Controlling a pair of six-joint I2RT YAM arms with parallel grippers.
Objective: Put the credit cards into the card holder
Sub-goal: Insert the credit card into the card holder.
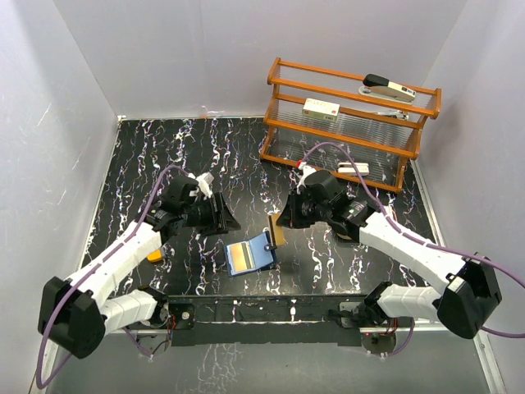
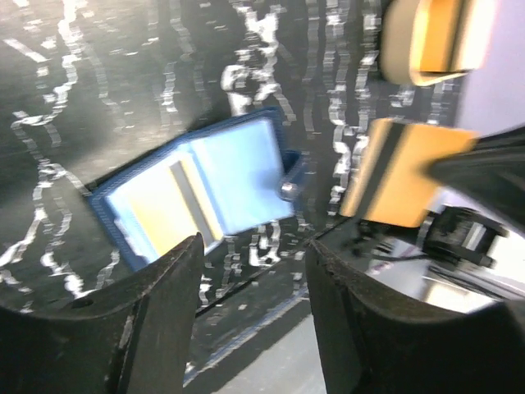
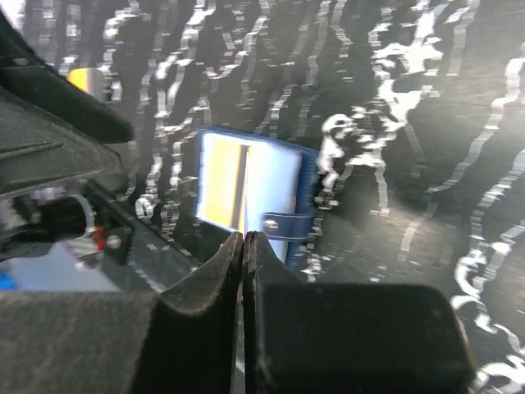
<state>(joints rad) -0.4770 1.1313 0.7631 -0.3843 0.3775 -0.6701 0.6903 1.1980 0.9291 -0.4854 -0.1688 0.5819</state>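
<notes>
Credit card point(image 1: 275, 232): thin, light, stiff, smooth-faced. It is likely to slip or pivot if pinched at a corner, so take hold along one short edge and leave the opp. edge free for insertion. Card holder point(image 1: 248, 255): lies open and flat on the surface point(image 1: 164, 164), approx. midway between the arms, snap tab point(image 3: 287, 222) on its right side. It looks soft, foldable and light, and is expected to slide under insertion force, so brace one cover w/ the free arm. Right fingers point(image 3: 209, 279) are closed on the card, holding it upright in the air near the holder's right rear corner. Left fingers point(image 2: 160, 304) stand apart w/ nothing between them, near the holder's left side. Holder contents: one half shows a tan-orange panel w/ a dark stripe (card or pocket lining, cannot tell); the other half is pale. Wooden rack point(image 1: 344, 138) at rear right carries white block-type devices, not req'd.
</notes>
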